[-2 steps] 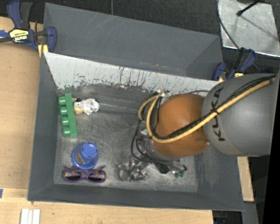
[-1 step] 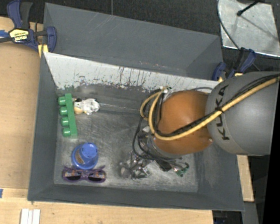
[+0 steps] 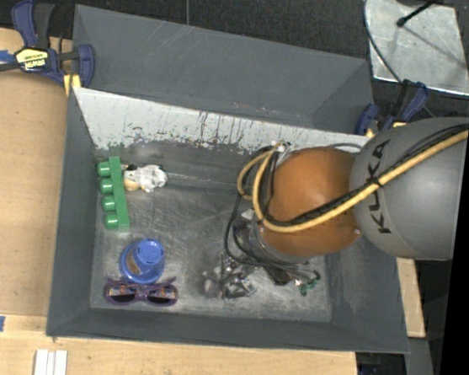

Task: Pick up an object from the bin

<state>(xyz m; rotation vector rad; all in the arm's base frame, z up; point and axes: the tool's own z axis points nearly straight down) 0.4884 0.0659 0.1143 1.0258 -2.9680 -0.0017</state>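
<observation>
A: Bin (image 3: 67,272), left side?

B: Green studded block (image 3: 112,193) by the left wall, with a small white figure (image 3: 146,177) beside it. Blue knob (image 3: 143,258) and purple sunglasses (image 3: 141,291) at the front-left corner.

A: Middle to right?

B: Small grey thing (image 3: 227,283) near the front wall. Tool (image 3: 247,260) just beside it, under the orange cover (image 3: 309,202). Apart or together: cannot tell.

A: Step?

B: Likely the approach, with nothing seen held. Next move: settle round the grey thing, clamp, lift clear.
</observation>
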